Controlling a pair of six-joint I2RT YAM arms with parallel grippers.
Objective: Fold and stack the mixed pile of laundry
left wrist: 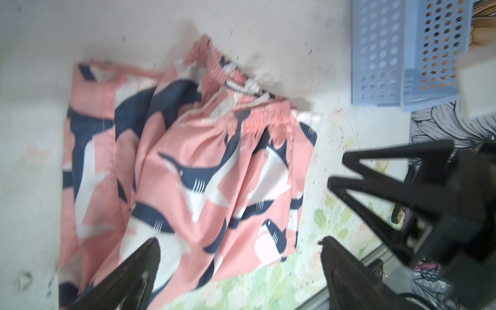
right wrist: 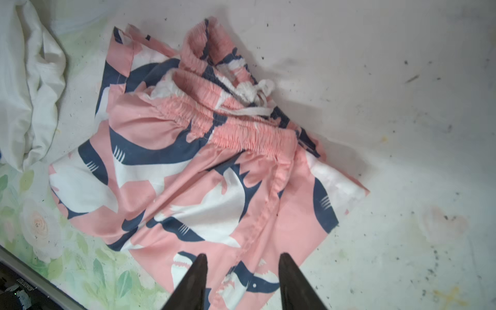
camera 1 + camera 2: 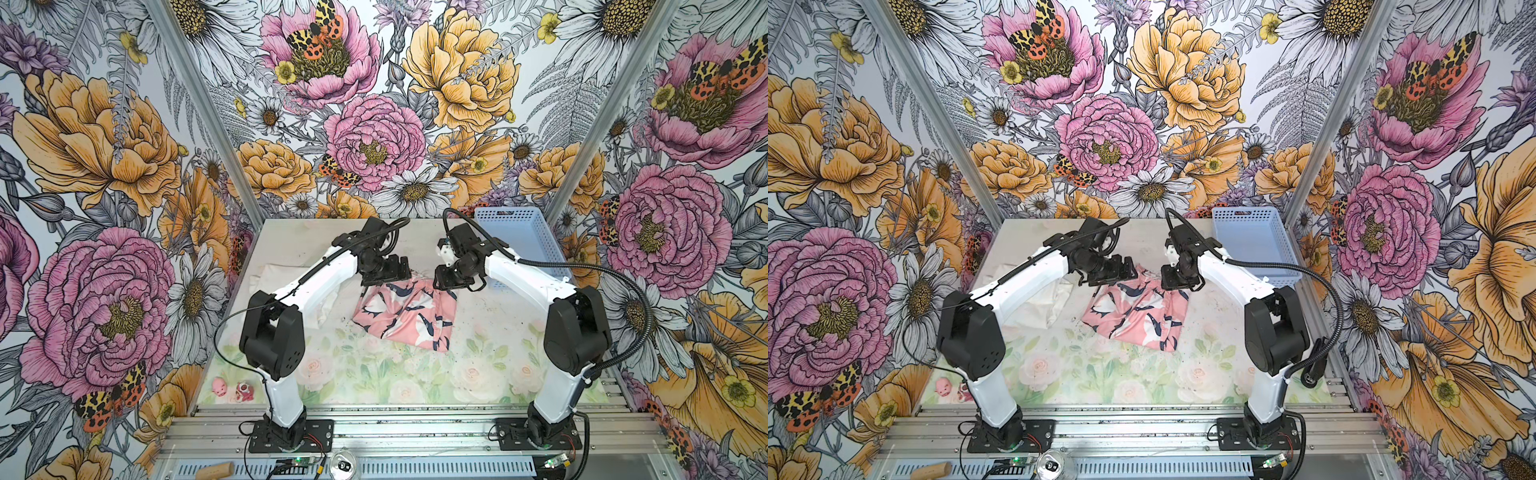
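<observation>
Pink shorts lie crumpled at table centre, far edge hidden behind left gripper and right gripper; white garment by the left edge is mostly covered by the left arm. Left jaws are wide apart, right jaws parted, and both are empty over the shorts. Table is bare front and right; basket sits in the far-right corner.

other garment left of the shorts, basket behind to right.
</observation>
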